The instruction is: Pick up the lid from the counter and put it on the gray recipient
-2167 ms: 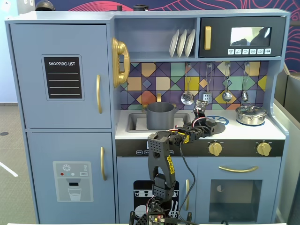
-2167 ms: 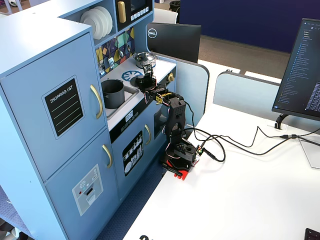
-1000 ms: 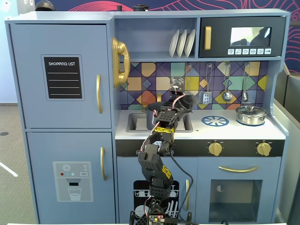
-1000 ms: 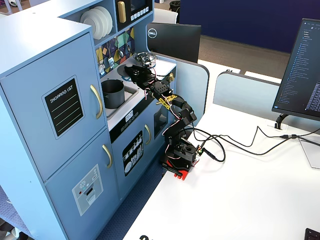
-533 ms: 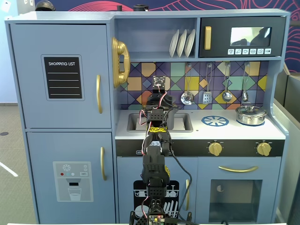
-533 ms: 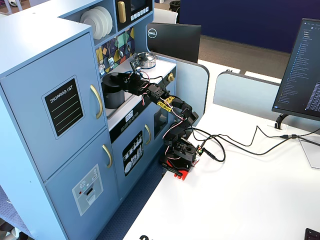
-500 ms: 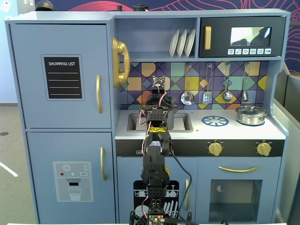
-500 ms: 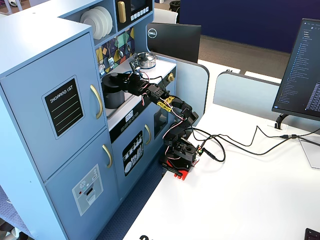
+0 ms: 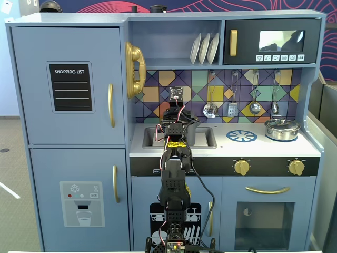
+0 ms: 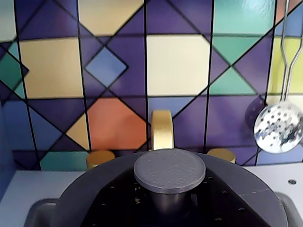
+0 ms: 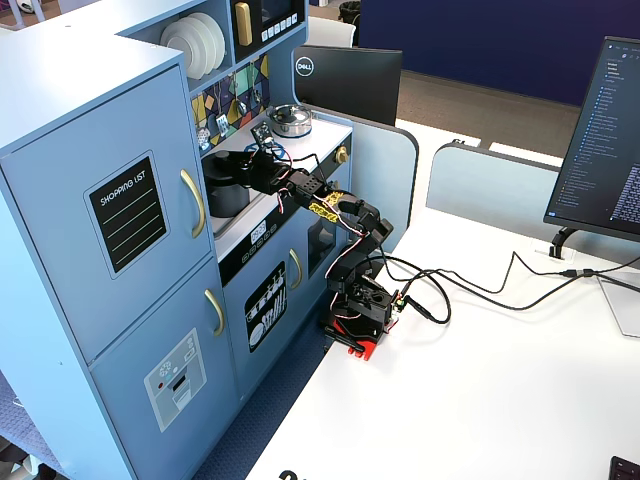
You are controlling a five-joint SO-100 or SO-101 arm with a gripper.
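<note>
In the wrist view the dark-gray lid [image 10: 94,189] fills the bottom of the frame, its round knob [image 10: 169,170] at centre and very close to the camera. The gray edges of the sink show at both bottom corners, and the lid lies over the pot; I cannot tell if it rests on the rim. In both fixed views the pot [image 9: 191,133] [image 11: 226,196] stands in the sink, with my gripper [image 9: 177,122] [image 11: 240,166] directly above it. The jaws show on both sides of the knob in the wrist view, but are too small elsewhere to judge.
A gold faucet [image 10: 162,130] and two gold taps [image 10: 100,158] stand right behind the pot against the tiled wall. A slotted spoon [image 10: 278,127] hangs to the right. The shiny steel pot [image 9: 282,128] and the blue burner mark [image 9: 241,136] are on the right of the counter.
</note>
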